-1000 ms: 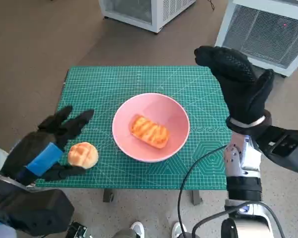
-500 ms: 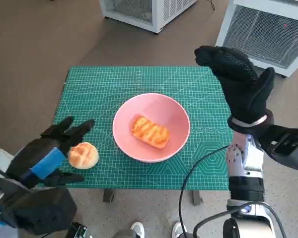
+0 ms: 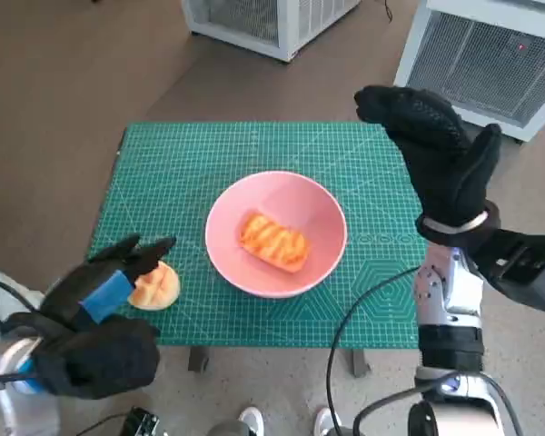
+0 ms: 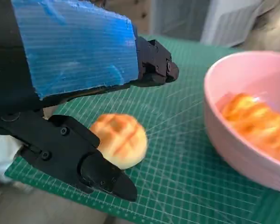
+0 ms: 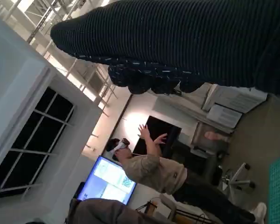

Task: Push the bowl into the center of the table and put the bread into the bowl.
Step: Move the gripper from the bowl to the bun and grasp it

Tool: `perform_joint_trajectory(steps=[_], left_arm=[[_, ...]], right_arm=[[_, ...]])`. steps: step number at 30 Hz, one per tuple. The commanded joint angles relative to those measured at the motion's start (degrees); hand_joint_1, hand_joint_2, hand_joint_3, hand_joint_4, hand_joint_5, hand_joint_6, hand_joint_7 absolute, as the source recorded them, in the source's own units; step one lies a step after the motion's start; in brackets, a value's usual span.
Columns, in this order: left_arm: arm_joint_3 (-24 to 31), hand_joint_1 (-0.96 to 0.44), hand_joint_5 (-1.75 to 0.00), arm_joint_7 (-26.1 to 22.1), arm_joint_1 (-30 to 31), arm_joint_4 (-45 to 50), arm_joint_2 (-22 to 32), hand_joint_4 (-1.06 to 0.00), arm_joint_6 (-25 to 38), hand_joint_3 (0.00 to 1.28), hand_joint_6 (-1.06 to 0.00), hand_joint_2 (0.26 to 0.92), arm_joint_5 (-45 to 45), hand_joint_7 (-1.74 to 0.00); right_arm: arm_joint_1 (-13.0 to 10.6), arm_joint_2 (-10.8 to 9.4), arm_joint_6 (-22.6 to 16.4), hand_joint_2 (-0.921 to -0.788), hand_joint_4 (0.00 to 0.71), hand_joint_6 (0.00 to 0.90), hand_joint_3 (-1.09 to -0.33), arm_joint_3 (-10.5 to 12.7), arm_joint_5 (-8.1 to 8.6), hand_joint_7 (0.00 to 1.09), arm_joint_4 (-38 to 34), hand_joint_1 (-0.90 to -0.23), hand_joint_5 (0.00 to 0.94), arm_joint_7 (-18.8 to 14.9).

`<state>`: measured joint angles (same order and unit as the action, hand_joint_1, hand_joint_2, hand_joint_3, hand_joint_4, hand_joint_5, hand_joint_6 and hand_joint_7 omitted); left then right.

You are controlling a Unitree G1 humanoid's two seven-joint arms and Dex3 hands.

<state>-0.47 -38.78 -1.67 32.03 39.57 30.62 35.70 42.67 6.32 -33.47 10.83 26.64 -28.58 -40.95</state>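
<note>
A pink bowl (image 3: pixel 276 232) stands near the middle of the green cutting mat (image 3: pixel 209 154) with an oblong grilled bread (image 3: pixel 273 241) inside; the left wrist view shows the bowl (image 4: pixel 252 126) and that bread (image 4: pixel 259 123) too. A round bun (image 3: pixel 156 286) lies at the mat's front left corner. My left hand (image 3: pixel 104 286) hovers over it, fingers apart, holding nothing; in the left wrist view the round bun (image 4: pixel 119 140) sits between its spread fingers (image 4: pixel 102 175). My right hand (image 3: pixel 436 150) is raised above the mat's right edge, holding nothing.
White ventilated units (image 3: pixel 490 54) stand on the floor beyond the table. A black cable (image 3: pixel 354 318) loops by my right forearm. Shoes (image 3: pixel 250 420) show below the table's front edge. A person (image 5: pixel 154 170) with raised hands stands in the right wrist view.
My left hand and arm have lowered at the table's front left corner, now partly covering the round bun. The bun, the bowl and my right hand have stayed put.
</note>
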Motion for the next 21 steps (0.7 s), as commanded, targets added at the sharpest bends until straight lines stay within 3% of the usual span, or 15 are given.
perform_joint_trajectory(steps=[1,15,19,21], left_arm=[[-2.26,-0.15,-0.03,2.18,-2.37,-4.35,-1.32,-0.22,0.45,0.01,-0.36,0.732,0.86,-0.05],[-7.14,0.01,-0.04,8.96,-6.18,-16.06,-2.55,-0.39,0.25,0.02,-0.47,0.778,3.86,-0.06],[-8.20,0.04,-0.06,10.72,-7.00,-18.36,-2.57,-0.50,0.17,0.03,-0.57,0.806,5.26,-0.08],[-8.52,0.06,-0.13,12.24,-7.23,-19.76,-2.39,-0.65,-0.73,0.04,-0.68,0.828,5.93,-0.14]], right_arm=[[-1.37,0.06,0.73,-0.921,0.120,-0.001,-0.836,-0.24,-0.39,0.57,0.27,-0.767,0.064,-0.08],[-1.40,0.08,0.68,-0.921,0.118,-0.001,-0.837,-0.27,-0.29,0.57,0.44,-0.764,0.068,-0.28],[-1.44,0.09,0.43,-0.921,0.118,-0.001,-0.836,-0.24,-0.32,0.57,0.32,-0.764,0.070,-0.41],[-1.47,0.11,0.36,-0.921,0.118,-0.001,-0.834,-0.26,-0.37,0.57,0.30,-0.764,0.071,-0.43]])
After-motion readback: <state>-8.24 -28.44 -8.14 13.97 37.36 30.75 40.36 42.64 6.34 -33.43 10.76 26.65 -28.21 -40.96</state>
